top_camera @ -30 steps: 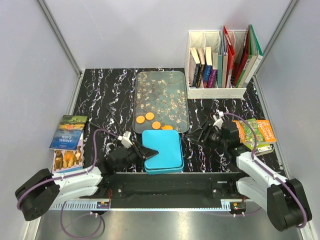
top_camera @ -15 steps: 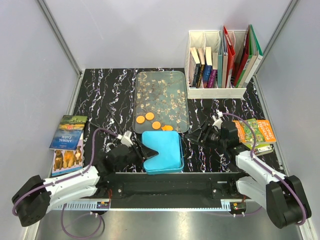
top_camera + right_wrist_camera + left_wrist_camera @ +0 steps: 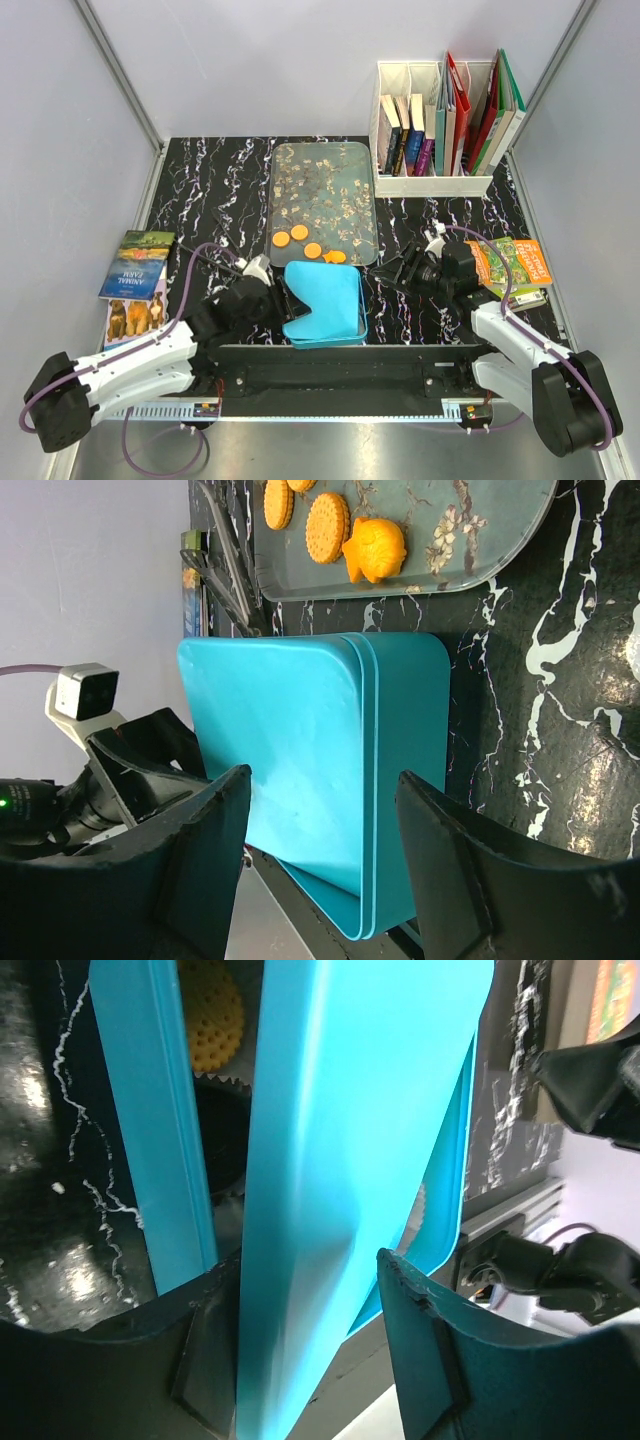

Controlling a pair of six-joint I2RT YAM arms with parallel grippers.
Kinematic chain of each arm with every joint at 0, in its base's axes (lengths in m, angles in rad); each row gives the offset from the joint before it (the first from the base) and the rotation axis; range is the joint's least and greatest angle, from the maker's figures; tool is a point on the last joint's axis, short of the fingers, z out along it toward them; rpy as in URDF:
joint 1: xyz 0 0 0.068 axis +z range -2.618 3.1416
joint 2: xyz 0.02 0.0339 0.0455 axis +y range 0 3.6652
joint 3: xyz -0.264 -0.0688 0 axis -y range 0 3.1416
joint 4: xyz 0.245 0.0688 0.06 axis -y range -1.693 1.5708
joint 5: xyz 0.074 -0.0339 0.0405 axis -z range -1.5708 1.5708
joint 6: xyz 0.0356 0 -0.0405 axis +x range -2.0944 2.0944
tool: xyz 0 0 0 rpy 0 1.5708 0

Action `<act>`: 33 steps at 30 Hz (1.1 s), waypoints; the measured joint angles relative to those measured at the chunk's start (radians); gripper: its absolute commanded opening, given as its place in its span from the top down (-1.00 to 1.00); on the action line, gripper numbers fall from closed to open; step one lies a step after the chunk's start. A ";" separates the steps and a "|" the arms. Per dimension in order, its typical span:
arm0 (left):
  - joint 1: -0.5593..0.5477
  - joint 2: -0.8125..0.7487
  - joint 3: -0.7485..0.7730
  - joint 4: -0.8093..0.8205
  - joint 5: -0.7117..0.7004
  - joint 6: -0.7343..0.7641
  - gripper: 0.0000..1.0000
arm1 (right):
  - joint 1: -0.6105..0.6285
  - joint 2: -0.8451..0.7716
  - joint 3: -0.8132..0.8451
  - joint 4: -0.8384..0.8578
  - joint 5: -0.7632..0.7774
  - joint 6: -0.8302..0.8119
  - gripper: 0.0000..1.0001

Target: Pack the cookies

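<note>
Bench as you see it from above: four orange cookies (image 3: 299, 232) lie on the near end of the glass tray (image 3: 322, 165), well apart from both grippers (one of them, in the right wrist view, is fish-shaped rather than round); the rest of the tray shows only its printed pattern.

Just in front of the tray sits the blue tin (image 3: 352, 322); its lid (image 3: 322, 290) lies askew over it, tilted, the left side raised. Your left wrist view looks under that lid; one pale yellow cookie (image 3: 210, 1015) sits in a dark crinkled paper cup (image 3: 222, 1110) inside the tin.

Your left gripper (image 3: 278, 296) is at the lid's left edge; its fingers (image 3: 470, 1360) stand partly apart with the lid passing between them; you cannot tell from these views whether they press on it or merely flank it.

Your right gripper (image 3: 405, 268) hangs just right of the tin, near the tray's front right corner; its fingers (image 3: 200, 860) are spread wide, with nothing between them and the tin in view beyond.

Elsewhere: a white organiser (image 3: 436, 120) of books at the back right; a green and orange book (image 3: 512, 262) at the right edge; two books (image 3: 137, 265) at the left edge.
</note>
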 measured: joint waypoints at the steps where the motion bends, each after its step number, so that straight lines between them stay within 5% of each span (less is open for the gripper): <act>1: 0.000 0.000 0.011 -0.020 -0.002 0.011 -0.18 | 0.000 0.000 0.000 0.000 0.000 0.000 -0.36; 10: 0.000 -0.033 0.074 -0.151 -0.052 0.077 -0.16 | 0.000 0.000 0.000 0.002 0.000 0.000 -0.35; 24: 0.000 -0.128 0.071 -0.233 -0.077 0.104 0.62 | 0.000 0.014 0.000 0.008 -0.001 0.000 -0.34; 28: -0.002 -0.153 0.055 -0.198 -0.069 0.099 0.98 | 0.000 0.017 0.000 0.011 -0.002 0.000 -0.34; 33: -0.002 -0.210 0.012 -0.163 -0.068 0.081 1.00 | 0.000 0.017 0.000 0.014 -0.005 0.000 -0.34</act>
